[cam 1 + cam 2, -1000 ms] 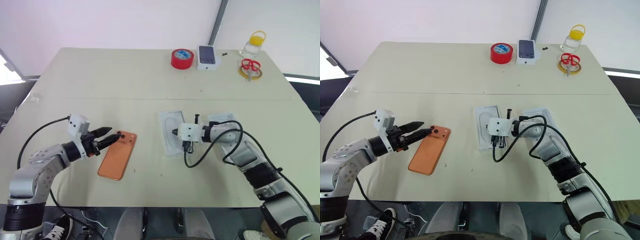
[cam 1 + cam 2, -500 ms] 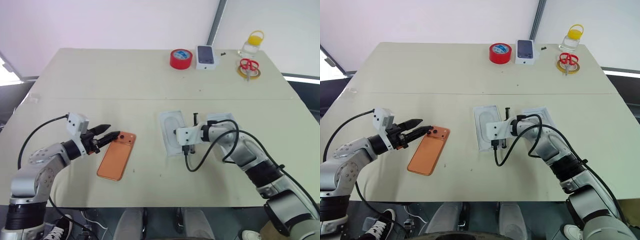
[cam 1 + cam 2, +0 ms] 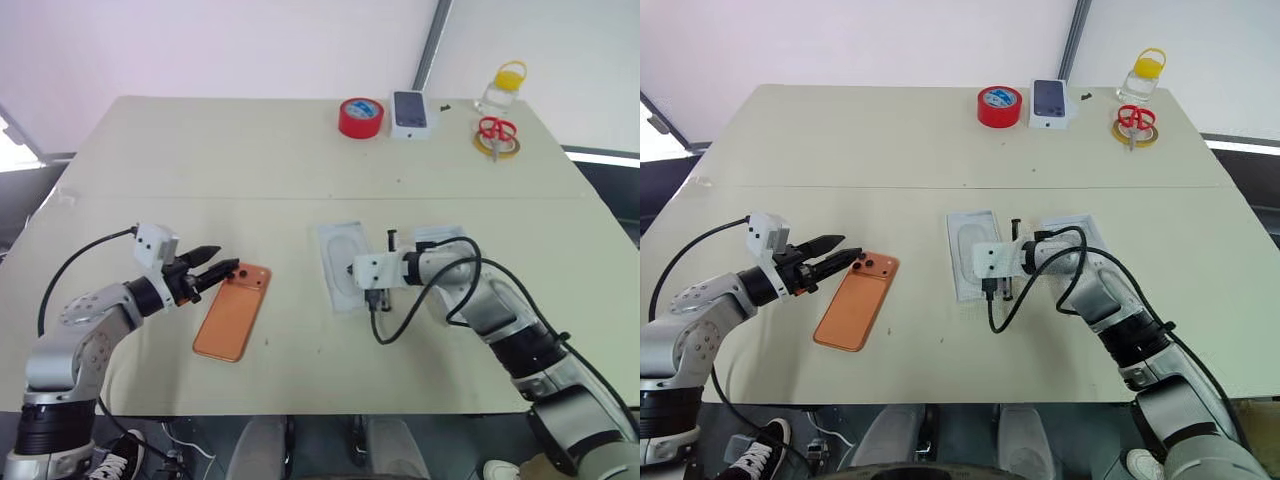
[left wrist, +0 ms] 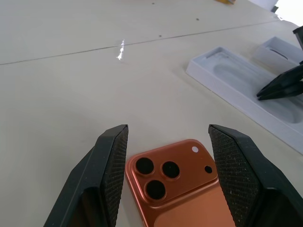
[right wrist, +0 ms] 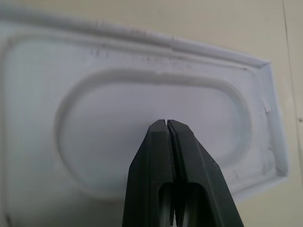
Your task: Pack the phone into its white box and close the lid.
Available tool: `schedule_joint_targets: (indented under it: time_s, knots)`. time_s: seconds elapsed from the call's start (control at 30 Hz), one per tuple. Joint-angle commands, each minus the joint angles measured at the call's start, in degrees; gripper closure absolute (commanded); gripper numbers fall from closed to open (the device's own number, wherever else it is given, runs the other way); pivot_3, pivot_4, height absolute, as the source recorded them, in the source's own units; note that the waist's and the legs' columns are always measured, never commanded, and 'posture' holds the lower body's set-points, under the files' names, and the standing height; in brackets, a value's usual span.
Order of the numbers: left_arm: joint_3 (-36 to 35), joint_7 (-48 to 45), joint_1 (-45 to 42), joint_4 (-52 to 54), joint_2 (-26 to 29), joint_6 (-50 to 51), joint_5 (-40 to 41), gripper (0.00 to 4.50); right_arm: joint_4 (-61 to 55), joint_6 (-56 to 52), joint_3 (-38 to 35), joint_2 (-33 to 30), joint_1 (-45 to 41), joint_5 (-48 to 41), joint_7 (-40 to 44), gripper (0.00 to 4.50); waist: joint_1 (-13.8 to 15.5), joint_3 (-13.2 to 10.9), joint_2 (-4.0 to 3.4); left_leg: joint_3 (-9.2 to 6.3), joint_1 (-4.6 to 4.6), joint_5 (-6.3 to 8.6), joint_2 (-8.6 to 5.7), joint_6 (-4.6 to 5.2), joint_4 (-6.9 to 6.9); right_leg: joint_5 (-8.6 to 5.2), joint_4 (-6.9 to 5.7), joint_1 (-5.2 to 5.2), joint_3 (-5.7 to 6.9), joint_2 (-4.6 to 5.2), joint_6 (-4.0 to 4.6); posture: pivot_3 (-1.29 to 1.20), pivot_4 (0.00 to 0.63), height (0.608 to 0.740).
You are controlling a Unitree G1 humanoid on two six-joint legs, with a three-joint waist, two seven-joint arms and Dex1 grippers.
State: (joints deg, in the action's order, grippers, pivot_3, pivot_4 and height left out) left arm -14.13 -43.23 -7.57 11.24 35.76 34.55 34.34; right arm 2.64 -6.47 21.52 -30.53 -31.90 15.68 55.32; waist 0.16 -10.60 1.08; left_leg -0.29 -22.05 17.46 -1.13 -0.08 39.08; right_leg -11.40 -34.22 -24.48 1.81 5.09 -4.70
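The orange phone (image 3: 233, 312) lies back up on the table, its three-lens camera corner (image 4: 157, 175) towards my left gripper (image 3: 225, 270). That gripper is open, its fingers (image 4: 113, 161) straddling the phone's camera end, apart from it. My right gripper (image 5: 166, 124) is shut, with nothing in it, its tip over the oval embossing of a white box part with raised sides. A white tray with a raised rim (image 3: 445, 237) lies just past my right forearm, largely hidden. I cannot tell whether it is the box or the lid.
At the table's far edge stand a red tape roll (image 3: 362, 117), a small white box printed with a dark phone (image 3: 413, 113), red scissors (image 3: 497, 131) on a yellow ring, and a yellow-capped jar (image 3: 503, 88). A black cable (image 3: 400, 315) loops below my right wrist.
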Motion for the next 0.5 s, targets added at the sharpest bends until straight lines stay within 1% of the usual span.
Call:
schedule_joint_targets:
  time_s: [0.03,0.1,0.17,0.23,0.27,0.37,0.43,0.5]
  knots:
    - [-2.65,-1.68,0.81,0.56,1.58,2.59,3.27,1.64,-1.63,-4.76,-5.53,3.63,-1.73,-6.02,-2.58,4.43,-0.08,-0.01,-0.02,0.00,-0.02,0.00,0.01,0.00,0.00,0.01,-0.01,-0.02,0.00,0.00,0.00,0.00,0.150,0.740]
    - [-4.40,-2.53,1.59,-0.44,3.50,7.39,6.22,1.64,-3.44,-7.69,-7.16,6.07,-2.34,-8.98,-3.32,4.43,-0.32,-0.02,-0.03,0.00,-0.04,0.00,0.01,0.00,0.00,0.02,-0.02,-0.05,0.00,0.00,-0.02,0.00,0.150,0.740]
    - [-6.32,-3.57,1.95,-1.69,5.95,13.23,10.05,1.64,-5.42,-10.14,-7.16,8.24,-3.02,-10.34,-4.03,4.43,-0.81,-0.03,-0.05,-0.01,-0.06,0.00,0.01,0.00,0.00,0.02,-0.04,-0.07,0.00,0.00,-0.02,0.00,0.150,0.740]
    - [-8.18,-4.72,2.10,-3.51,8.46,18.39,13.19,1.64,-7.53,-13.70,-5.30,10.02,-3.43,-10.90,-3.63,4.43,-0.94,-0.04,-0.06,-0.04,-0.07,0.00,0.02,0.00,-0.02,0.03,-0.06,-0.11,0.01,-0.01,-0.04,0.00,0.150,0.740]
    - [-8.45,-5.50,2.46,-4.20,9.58,19.03,13.25,1.64,-8.17,-15.91,-3.96,10.80,-3.79,-10.75,-3.45,4.43,-0.98,-0.05,-0.07,-0.04,-0.07,0.00,0.02,0.00,-0.03,0.04,-0.08,-0.13,0.01,-0.02,-0.06,0.00,0.150,0.740]
    - [-8.03,-8.33,3.61,-6.25,12.80,22.10,13.90,1.64,-10.27,-28.96,0.80,13.32,-5.88,-11.44,-1.58,4.43,-1.07,-0.07,-0.11,-0.04,-0.07,0.00,0.02,0.00,-0.04,0.03,-0.10,-0.15,0.01,-0.02,-0.04,0.00,0.150,0.740]
    - [-6.90,-10.03,3.79,-7.33,14.35,25.12,14.73,1.64,-12.37,-37.99,3.81,13.23,-7.79,-13.72,1.75,4.43,-1.01,-0.09,-0.14,-0.04,-0.07,0.00,0.02,0.00,-0.04,0.01,-0.13,-0.17,0.01,-0.02,0.00,0.00,0.150,0.740]
    - [-4.90,-11.82,4.84,-6.56,15.49,25.87,14.10,1.64,-14.14,-45.45,5.55,13.05,-9.87,-17.13,4.59,4.43,-0.91,-0.09,-0.15,-0.05,-0.12,0.00,0.01,0.00,-0.04,0.01,-0.14,-0.21,0.02,-0.01,0.01,0.00,0.150,0.740]
